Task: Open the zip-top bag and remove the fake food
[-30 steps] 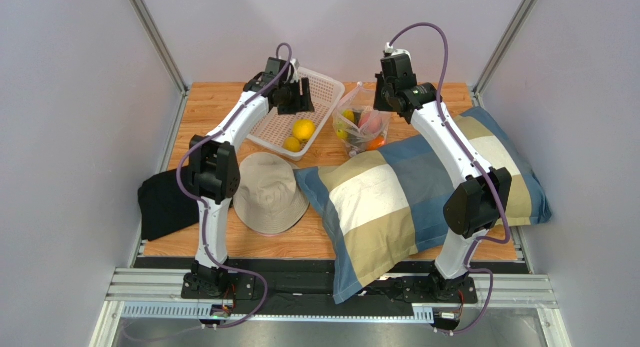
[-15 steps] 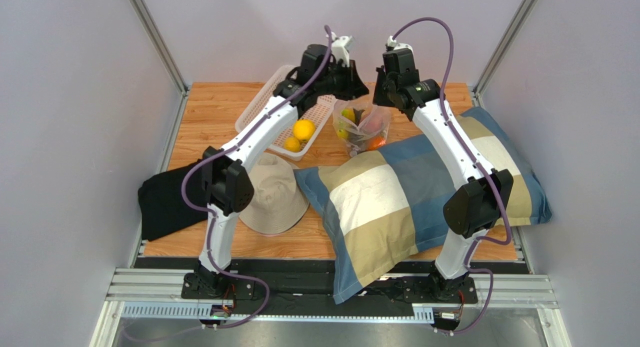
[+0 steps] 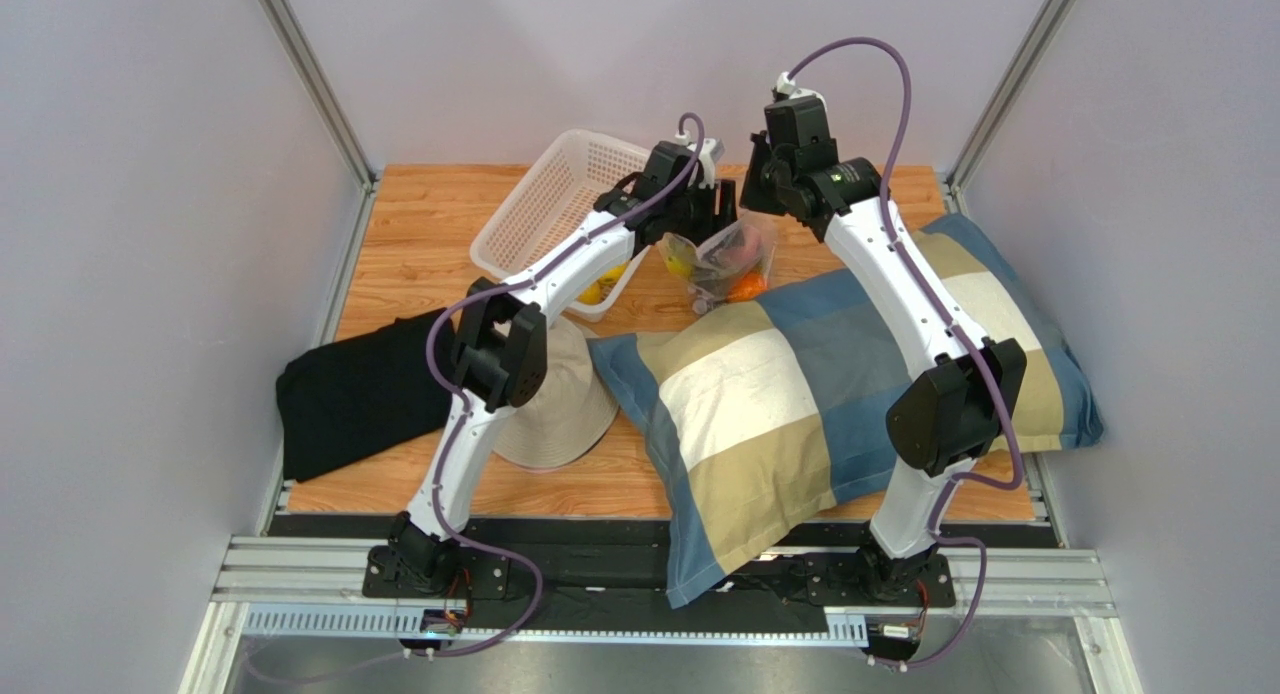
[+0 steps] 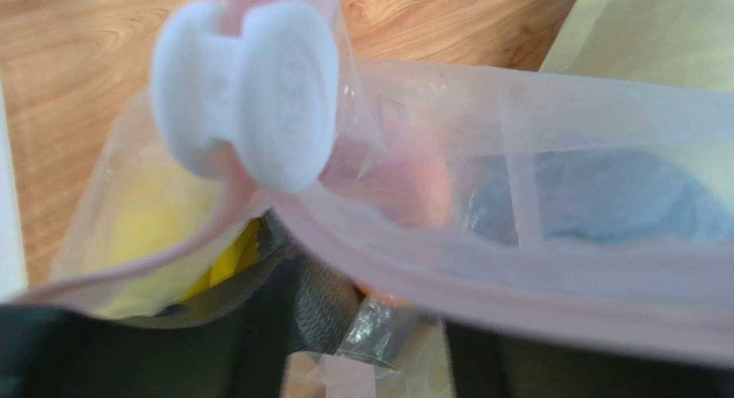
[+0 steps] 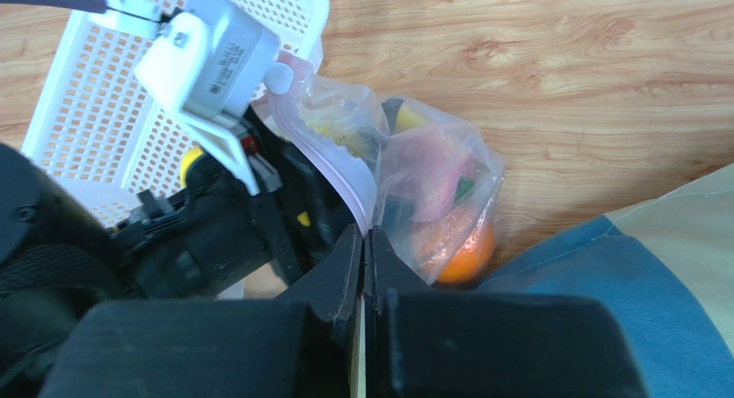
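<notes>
Right wrist view: I see the right gripper pinching the zip-top bag rim. Left gripper, bag's 9 o'clock: I cannot tell its state.

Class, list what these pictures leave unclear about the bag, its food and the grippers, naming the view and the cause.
- Left gripper jaws: wrist view blurred, bag film across them; top view too small.
- Food deep in bag: crinkled film hides it, right wrist view.
- Basket contents: left arm covers them, top view.
</notes>
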Motion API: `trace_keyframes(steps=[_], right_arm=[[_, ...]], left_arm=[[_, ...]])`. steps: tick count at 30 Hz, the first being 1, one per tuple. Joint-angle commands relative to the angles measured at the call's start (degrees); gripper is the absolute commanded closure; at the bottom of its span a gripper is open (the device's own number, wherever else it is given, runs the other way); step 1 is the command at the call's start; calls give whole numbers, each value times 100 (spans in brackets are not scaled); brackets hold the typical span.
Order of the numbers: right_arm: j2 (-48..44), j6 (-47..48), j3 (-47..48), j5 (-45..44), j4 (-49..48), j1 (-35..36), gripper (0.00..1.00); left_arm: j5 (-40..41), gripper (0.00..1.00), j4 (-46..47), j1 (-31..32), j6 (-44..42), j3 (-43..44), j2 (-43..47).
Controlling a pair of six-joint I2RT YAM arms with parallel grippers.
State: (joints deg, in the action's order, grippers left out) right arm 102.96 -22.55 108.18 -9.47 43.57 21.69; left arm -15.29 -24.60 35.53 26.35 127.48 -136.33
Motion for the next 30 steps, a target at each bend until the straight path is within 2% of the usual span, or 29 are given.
trace_keyframes(steps=[1, 3, 4, 6, 7, 8, 13, 17, 19, 25, 28, 30], right_arm=[[-162, -232, 195, 209, -130, 37, 100], [-162, -242, 160, 288, -95, 37, 100], [-171, -259, 151, 306, -86, 45, 100], [-179, -277, 124, 367, -68, 37, 100], [-180, -277, 81, 394, -86, 37, 100], [-171, -277, 72, 394, -86, 45, 100], [-127, -250, 54, 376, -112, 28, 100], [-74, -268, 37, 394, -139, 37, 100], [-83, -294, -7, 429, -138, 37, 100], [-241, -242, -297, 385, -147, 37, 100], [-329, -241, -420, 394, -147, 37, 100], [-390, -259, -464, 394, -138, 28, 100]], left_arm=[[474, 23, 262, 68, -51, 260, -77], [492, 19, 324, 77, 10, 207, -130], [509, 12, 411, 68, 106, 120, -130], [474, 9, 535, 77, 221, 14, -130], [492, 1, 596, 77, 309, -65, -148], [466, 1, 623, 86, 309, -92, -157], [711, 2, 535, 165, 283, -118, -341], [852, 9, 632, 174, 476, -101, -552], [949, 9, 737, 165, 564, -66, -675], [1204, 3, 939, 165, 398, 171, -938], [1169, 6, 852, 156, 362, 408, -1079], [1063, 16, 895, 156, 354, 401, -1088]])
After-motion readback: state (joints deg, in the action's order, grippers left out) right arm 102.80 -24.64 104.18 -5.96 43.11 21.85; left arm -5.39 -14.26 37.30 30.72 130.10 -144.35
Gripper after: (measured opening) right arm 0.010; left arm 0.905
